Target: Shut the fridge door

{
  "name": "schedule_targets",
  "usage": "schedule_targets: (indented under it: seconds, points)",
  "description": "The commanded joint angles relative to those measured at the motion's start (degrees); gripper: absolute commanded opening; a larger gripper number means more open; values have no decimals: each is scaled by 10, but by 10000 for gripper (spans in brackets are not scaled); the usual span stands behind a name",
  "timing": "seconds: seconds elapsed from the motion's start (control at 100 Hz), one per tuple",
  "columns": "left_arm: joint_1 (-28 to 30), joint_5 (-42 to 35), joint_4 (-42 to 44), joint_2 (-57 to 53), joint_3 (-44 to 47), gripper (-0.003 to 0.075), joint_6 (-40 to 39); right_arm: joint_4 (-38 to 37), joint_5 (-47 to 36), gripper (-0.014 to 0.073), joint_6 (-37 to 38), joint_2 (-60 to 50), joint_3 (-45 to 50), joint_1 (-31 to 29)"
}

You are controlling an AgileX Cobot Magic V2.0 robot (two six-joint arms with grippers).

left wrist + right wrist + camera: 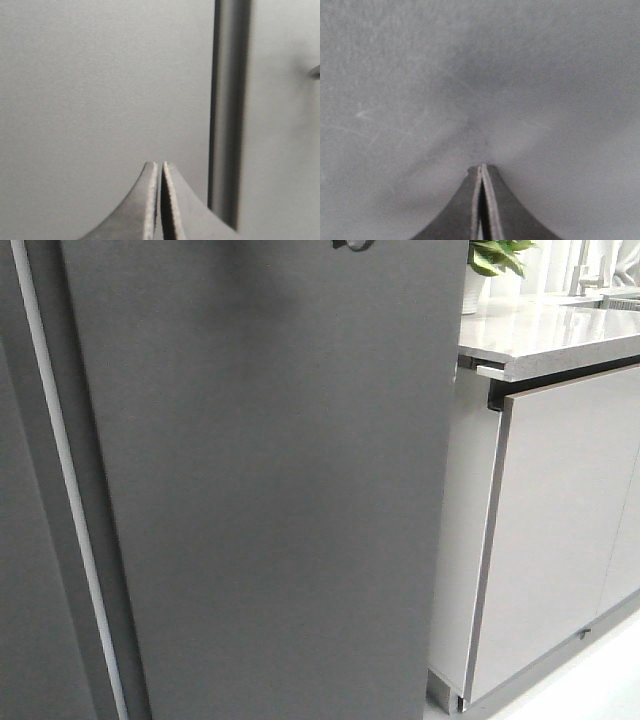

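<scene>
One fridge door [270,490], dark grey, fills the front view. One more dark grey panel [30,570] to its left, one pale vertical strip [65,470] between them. Two light grey cabinet doors [555,530]. One countertop [545,330]. One potted plant [495,260]. Two end effectors: left [160,167], right [482,169].
</scene>
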Motion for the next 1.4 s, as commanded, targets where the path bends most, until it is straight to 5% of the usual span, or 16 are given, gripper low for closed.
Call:
schedule_targets:
  seconds: [0.0,0.54,1.39]
  points:
    - [-4,-42,-2,-10,20,-20,-2,1,-29,-46,-6,-25,-31,8]
    - [-4,-42,-2,-10,20,-20,-2,-103,47,-46,23,-139,23,-18]
    - [-4,-42,-2,-10,20,-20,-2,-344,-30,-46,61,-874,760,-269]
